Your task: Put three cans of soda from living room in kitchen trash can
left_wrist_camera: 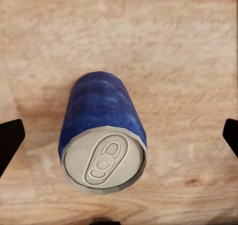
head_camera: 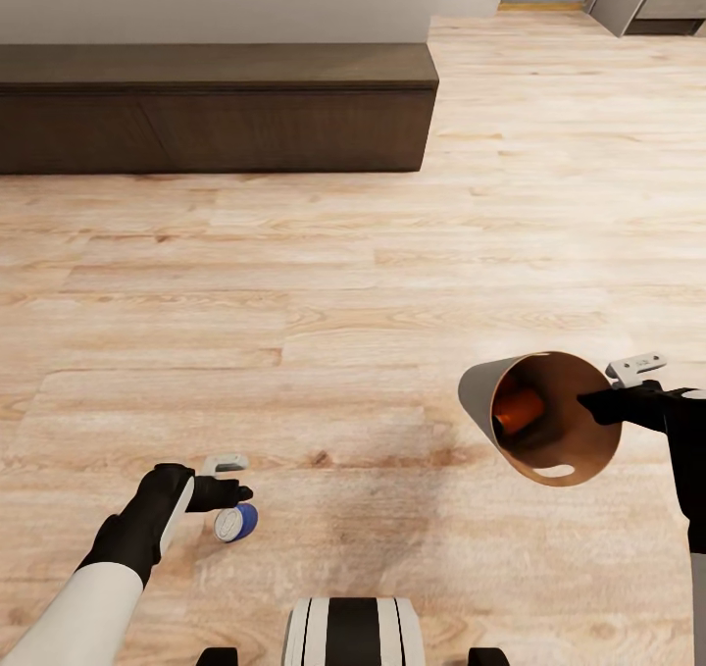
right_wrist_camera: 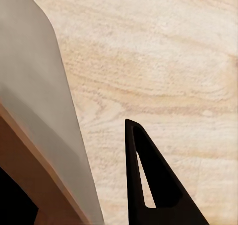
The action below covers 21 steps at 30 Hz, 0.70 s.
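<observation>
Blue soda can (left_wrist_camera: 103,133): standing upright between your left gripper's (head_camera: 224,482) spread fingers; right gripper (head_camera: 628,386) pinching the trash can (head_camera: 480,391) rim.

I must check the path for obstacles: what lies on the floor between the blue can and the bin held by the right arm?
Nothing: in the head view, only bare wood floor separates the blue can from the bin.

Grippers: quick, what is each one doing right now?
Left gripper: open around the blue can.
Right gripper: shut on the bin's rim.
</observation>
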Available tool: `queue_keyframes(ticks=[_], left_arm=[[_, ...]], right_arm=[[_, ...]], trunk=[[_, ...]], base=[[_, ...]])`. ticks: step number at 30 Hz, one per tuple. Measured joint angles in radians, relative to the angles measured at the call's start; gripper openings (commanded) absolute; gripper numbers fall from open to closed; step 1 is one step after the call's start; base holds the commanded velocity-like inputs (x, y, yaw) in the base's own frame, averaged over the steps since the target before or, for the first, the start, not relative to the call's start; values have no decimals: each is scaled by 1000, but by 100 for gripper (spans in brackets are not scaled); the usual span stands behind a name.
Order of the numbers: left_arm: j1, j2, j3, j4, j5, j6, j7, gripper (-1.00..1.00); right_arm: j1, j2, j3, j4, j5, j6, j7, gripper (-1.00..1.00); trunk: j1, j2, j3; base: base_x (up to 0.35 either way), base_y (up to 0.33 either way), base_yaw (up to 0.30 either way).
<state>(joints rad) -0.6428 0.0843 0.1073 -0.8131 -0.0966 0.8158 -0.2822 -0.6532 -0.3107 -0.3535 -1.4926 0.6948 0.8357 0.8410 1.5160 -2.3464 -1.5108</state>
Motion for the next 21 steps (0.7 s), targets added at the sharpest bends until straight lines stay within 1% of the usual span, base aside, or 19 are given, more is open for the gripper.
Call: queue_keyframes(ticks=[13, 17, 20, 21], left_arm=[[0, 0, 0, -3, -1, 1, 0, 100], [0, 1, 0, -2, -2, 7, 0, 100], [0, 1, 0, -1, -2, 11, 0, 100], [0, 1, 0, -1, -2, 15, 0, 100]], right_arm=[[-1, -7, -1, -4, 3, -1, 1, -100], [-3, -8, -1, -34, 2, -1, 1, -100], [-9, -8, 0, -61, 2, 22, 3, -100], [-21, -9, 11, -68, 7, 51, 2, -100]], trunk=[[0, 0, -13], [0, 0, -18], [0, 0, -23], [0, 0, -24]], base=[[0, 0, 0], [0, 0, 0], [0, 0, 0], [0, 0, 0]])
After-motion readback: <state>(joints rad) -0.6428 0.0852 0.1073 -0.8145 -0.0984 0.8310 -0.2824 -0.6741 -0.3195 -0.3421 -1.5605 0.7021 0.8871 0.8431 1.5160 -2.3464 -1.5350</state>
